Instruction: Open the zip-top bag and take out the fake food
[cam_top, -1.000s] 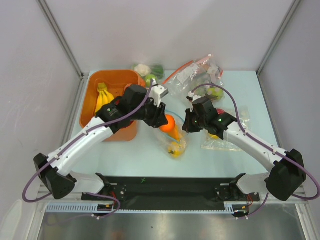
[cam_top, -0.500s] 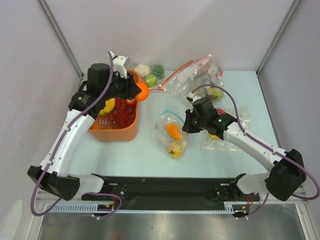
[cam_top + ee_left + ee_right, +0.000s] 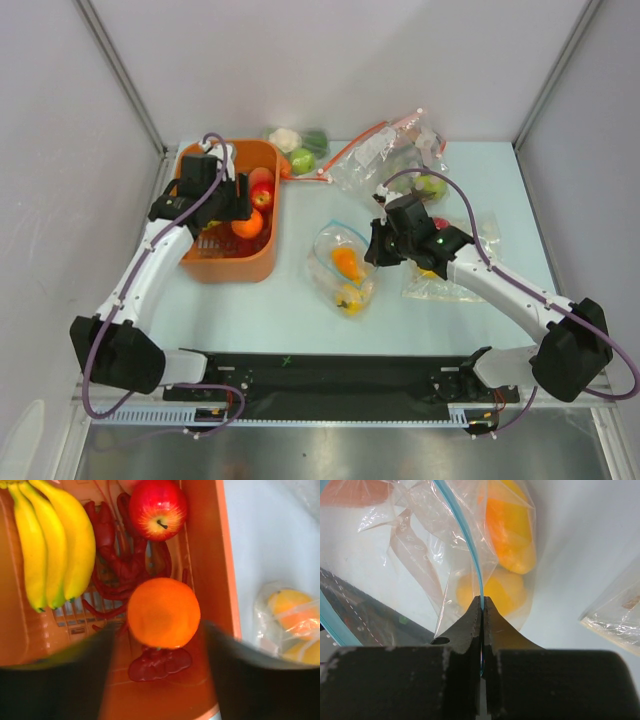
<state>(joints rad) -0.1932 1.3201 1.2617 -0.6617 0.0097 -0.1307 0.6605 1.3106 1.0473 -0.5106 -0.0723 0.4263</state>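
Zip-top bag [image 3: 332, 250] on pale table [image 3: 300, 295], right claw [image 3: 481, 600] pinching it; left claw [image 3: 157, 630] wide; white walls [image 3: 350, 70]

Reaches with the left arm toward the table's far left corner, left gripper [image 3: 158, 630] facing down, fingers spread and gripping nothing. Stretches the right arm to mid-table, right gripper [image 3: 481, 602] pinched tight on the clear crinkly zip-top bag [image 3: 415, 545] at its teal-blue strip.
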